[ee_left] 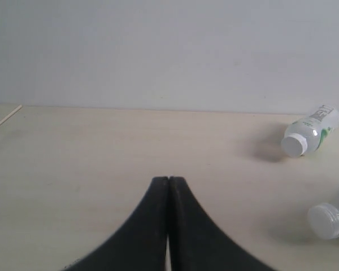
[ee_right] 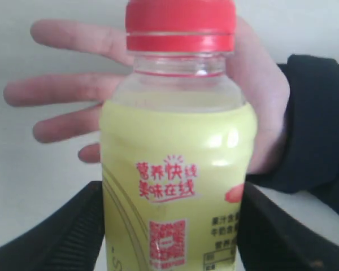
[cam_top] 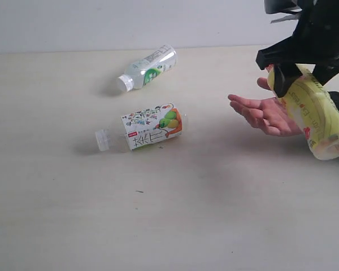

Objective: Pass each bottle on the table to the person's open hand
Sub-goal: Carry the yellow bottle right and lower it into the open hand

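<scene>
My right gripper (cam_top: pixel 304 76) (ee_right: pixel 172 226) is shut on the yellow bottle (cam_top: pixel 316 113) (ee_right: pixel 178 169), one finger on each side of its body. The bottle's red cap (ee_right: pixel 181 25) sits in front of the palm of the person's open hand (cam_top: pixel 263 113) (ee_right: pixel 73 90); I cannot tell whether they touch. Two more bottles lie on their sides on the table (cam_top: pixel 158 214): the clear one with the white fruit label (cam_top: pixel 152 129) (ee_left: pixel 326 220) and the small green-white one (cam_top: pixel 148 68) (ee_left: pixel 311 132). My left gripper (ee_left: pixel 169 180) is shut and empty above bare tabletop.
The person's dark sleeve (ee_right: pixel 319 130) enters from the right edge. A pale wall (cam_top: pixel 101 22) runs behind the table's far edge. The table's left corner edge (ee_left: pixel 4 119) shows in the left wrist view.
</scene>
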